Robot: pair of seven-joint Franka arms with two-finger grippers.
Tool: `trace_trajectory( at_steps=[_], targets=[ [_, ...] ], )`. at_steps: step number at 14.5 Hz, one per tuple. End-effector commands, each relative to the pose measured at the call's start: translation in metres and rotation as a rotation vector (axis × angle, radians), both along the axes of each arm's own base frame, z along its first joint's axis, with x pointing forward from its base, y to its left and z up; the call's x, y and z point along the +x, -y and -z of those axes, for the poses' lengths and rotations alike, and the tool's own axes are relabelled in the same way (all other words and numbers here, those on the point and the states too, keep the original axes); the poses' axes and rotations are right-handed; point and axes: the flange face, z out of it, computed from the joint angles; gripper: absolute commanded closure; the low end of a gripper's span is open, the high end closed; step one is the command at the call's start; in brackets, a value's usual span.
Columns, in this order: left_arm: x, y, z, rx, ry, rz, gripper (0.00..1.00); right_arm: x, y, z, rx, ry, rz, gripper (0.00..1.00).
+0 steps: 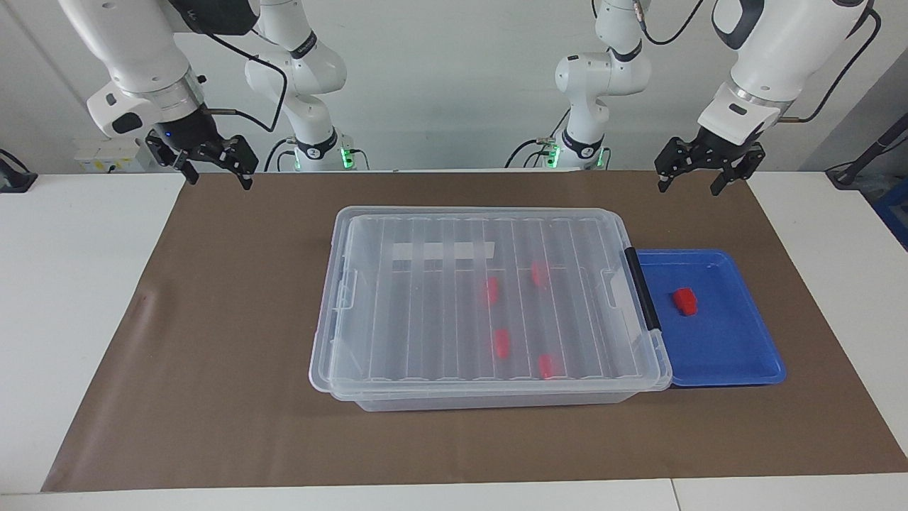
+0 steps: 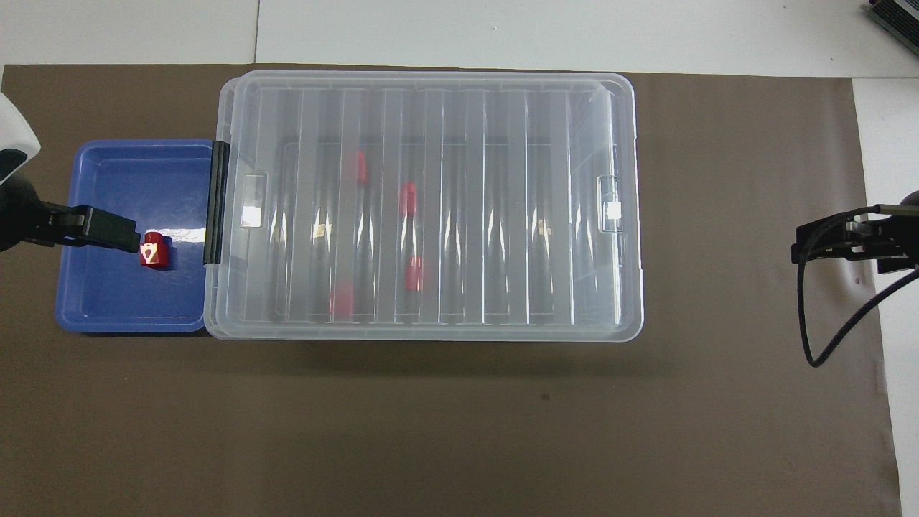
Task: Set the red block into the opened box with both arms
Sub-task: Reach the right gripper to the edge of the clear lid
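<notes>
One red block (image 1: 684, 301) (image 2: 154, 251) lies alone in a blue tray (image 1: 738, 355) (image 2: 108, 301). The clear box (image 1: 340, 333) (image 2: 617, 316) stands mid-mat beside the tray, its ribbed lid lying flat on top. Several more red blocks (image 1: 491, 290) (image 2: 407, 198) show through the lid. My left gripper (image 1: 689, 188) (image 2: 108, 228) hangs open and empty, high above the mat near the tray. My right gripper (image 1: 218, 180) (image 2: 826, 244) hangs open and empty over the right arm's end of the mat.
A brown mat (image 1: 213, 397) (image 2: 431, 431) covers the white table (image 1: 64, 319). The box's black handle (image 1: 642, 287) (image 2: 215, 203) faces the tray. A black cable (image 2: 811, 337) loops down from the right gripper.
</notes>
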Motion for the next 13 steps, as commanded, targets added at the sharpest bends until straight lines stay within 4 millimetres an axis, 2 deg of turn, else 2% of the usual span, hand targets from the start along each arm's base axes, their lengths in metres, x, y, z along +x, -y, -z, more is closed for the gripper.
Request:
trace_trajectory(
  at_steps=[1,6,9,12,13],
  targets=[
    [-0.008,-0.001,-0.001,-0.011,0.015,-0.005,0.0,0.002,0.002,-0.002,-0.002,0.013,-0.011,0.0],
    [-0.008,-0.001,-0.001,-0.011,0.01,-0.006,0.0,0.009,-0.001,-0.004,0.002,0.062,-0.012,0.0],
    [-0.008,0.003,-0.003,-0.011,0.013,0.002,0.0,0.021,-0.016,0.022,0.018,0.133,-0.031,0.0],
    [-0.008,-0.001,-0.001,-0.011,0.012,-0.005,0.0,0.044,-0.046,0.053,0.023,0.173,-0.08,0.0],
    [-0.008,-0.001,-0.001,-0.011,0.01,-0.005,0.0,0.052,-0.062,0.065,0.026,0.181,-0.099,0.0]
  ],
)
